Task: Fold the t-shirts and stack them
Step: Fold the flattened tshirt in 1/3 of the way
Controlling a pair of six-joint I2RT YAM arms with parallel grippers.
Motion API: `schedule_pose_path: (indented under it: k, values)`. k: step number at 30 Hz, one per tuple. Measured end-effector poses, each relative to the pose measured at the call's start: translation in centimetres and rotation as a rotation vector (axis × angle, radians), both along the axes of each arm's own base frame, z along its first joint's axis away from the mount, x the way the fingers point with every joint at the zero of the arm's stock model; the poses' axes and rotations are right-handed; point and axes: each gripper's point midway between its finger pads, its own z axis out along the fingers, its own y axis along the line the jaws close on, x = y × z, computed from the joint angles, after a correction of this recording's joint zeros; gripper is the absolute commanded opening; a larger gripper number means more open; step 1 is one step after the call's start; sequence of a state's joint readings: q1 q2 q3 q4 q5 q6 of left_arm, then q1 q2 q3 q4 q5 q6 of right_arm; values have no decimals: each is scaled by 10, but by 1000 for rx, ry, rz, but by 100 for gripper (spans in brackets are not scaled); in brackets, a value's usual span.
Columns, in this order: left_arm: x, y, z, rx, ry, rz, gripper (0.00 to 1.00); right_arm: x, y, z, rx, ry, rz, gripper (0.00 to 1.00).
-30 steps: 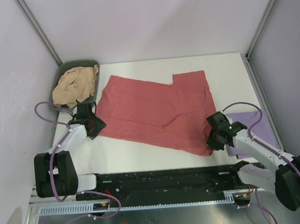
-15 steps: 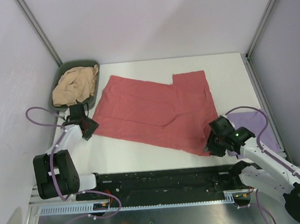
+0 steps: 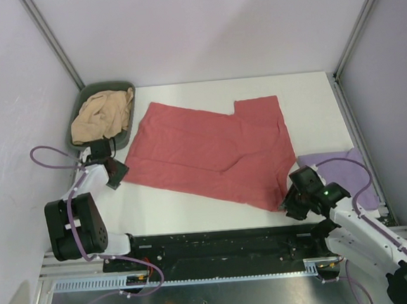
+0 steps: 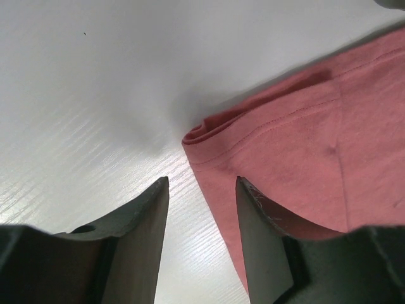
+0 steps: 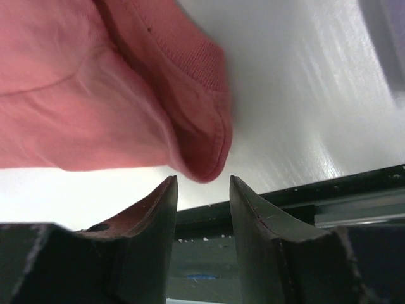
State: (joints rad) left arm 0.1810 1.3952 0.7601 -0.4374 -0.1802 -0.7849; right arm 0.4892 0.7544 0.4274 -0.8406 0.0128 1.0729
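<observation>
My left tool [image 4: 201,183] is part open and empty at the near-left corner of the salmon-red t-shirt [image 3: 211,155], spread flat on the table [image 3: 313,108]. My right tool [image 5: 202,180] is part open and empty at its near-right corner. The lavender t-shirt [image 3: 343,173] lies at right; the tan t-shirt [image 3: 102,116] fills the green bin [image 3: 114,86].

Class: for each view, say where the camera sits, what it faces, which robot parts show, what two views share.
Top external: above and behind the arms, facing down at the table; both show.
Left wrist: on that wrist, facing down at a salmon-red t-shirt corner; own jaws show.
Right wrist: likewise, another corner; own jaws.
Shared: all show that t-shirt.
</observation>
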Motion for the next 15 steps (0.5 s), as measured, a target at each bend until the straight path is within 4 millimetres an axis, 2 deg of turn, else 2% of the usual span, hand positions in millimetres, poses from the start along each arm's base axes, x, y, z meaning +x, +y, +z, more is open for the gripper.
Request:
schedule_pose_path:
  k: [11,15]
  values:
    - [0,1,0,0,0,3,52,13,-10,-7,19,-38,-90,42]
    - [0,2,-1,1,2,5,52,10,-12,-15,14,-25,-91,36]
